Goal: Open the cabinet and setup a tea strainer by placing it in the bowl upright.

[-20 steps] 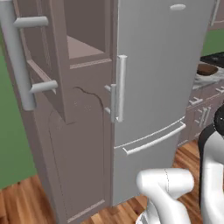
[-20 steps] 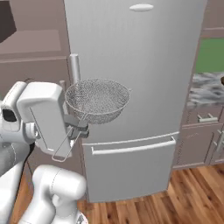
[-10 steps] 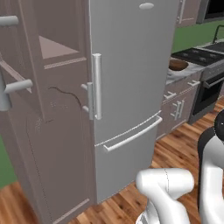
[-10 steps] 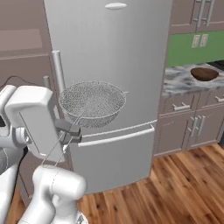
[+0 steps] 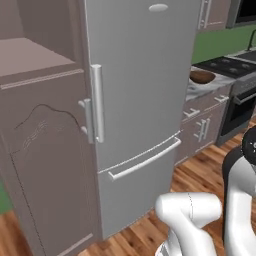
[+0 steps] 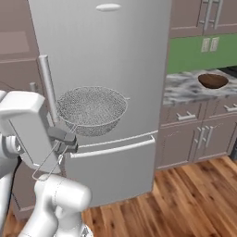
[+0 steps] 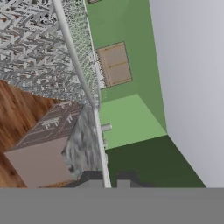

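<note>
Carrying the tea strainer (image 6: pixel 91 110) aloft in front of the refrigerator (image 6: pixel 115 60), the robot's gripper (image 6: pixel 65 138) is pinched tight on the strainer's thin wire handle, the silvery mesh basket riding level with its mouth up. Over the past second the whole kitchen has slid leftward across both base cameras, a sign that the base is driving or turning to its right while the arm holds its pose. The open cabinet (image 5: pixel 42 130), whose door filled the left side a second ago, is now only a bare shelf at the frame's left edge, and the dark wooden bowl (image 6: pixel 213 80) on the marbled counter (image 6: pixel 185 90) beside the stove (image 5: pixel 230 65) has come more fully into sight. Judging by this, the fetching is done and the carry has begun; the bowl sits well apart from the strainer, so more travel looks necessary before any placing.
</note>
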{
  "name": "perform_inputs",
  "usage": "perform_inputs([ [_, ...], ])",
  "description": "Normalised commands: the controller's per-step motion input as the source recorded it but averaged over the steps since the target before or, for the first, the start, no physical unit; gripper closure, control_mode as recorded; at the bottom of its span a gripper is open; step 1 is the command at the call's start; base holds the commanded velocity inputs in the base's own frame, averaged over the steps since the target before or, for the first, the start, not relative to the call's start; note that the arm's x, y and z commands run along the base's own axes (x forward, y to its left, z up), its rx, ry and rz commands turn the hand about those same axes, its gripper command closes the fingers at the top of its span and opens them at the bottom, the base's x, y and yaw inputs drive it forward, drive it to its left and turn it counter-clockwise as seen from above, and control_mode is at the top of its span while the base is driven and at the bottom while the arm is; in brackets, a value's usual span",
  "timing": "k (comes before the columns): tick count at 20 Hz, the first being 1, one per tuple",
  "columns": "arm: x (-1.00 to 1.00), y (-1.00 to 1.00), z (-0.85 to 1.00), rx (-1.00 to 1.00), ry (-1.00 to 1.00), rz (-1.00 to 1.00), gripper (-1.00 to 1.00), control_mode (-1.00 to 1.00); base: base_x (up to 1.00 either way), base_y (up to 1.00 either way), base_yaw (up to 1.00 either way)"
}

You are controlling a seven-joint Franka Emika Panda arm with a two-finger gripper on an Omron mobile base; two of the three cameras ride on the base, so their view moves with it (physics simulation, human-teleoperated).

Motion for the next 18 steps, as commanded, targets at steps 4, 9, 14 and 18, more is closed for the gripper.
perform_inputs([
  [4, 0.0, 0.0, 0.0, 0.0, 0.0, 0.0, 1.0, 1.0, 0.42, -0.59, 0.21],
  [9, 0.0, 0.0, 0.0, 0.0, 0.0, 0.0, 1.0, 1.0, 0.17, -0.73, 0.19],
  [14, 0.0, 0.0, 0.0, 0.0, 0.0, 0.0, 1.0, 1.0, 0.27, -0.84, 0.17],
  [18, 0.0, 0.0, 0.0, 0.0, 0.0, 0.0, 1.0, 1.0, 0.35, -0.91, 0.18],
])
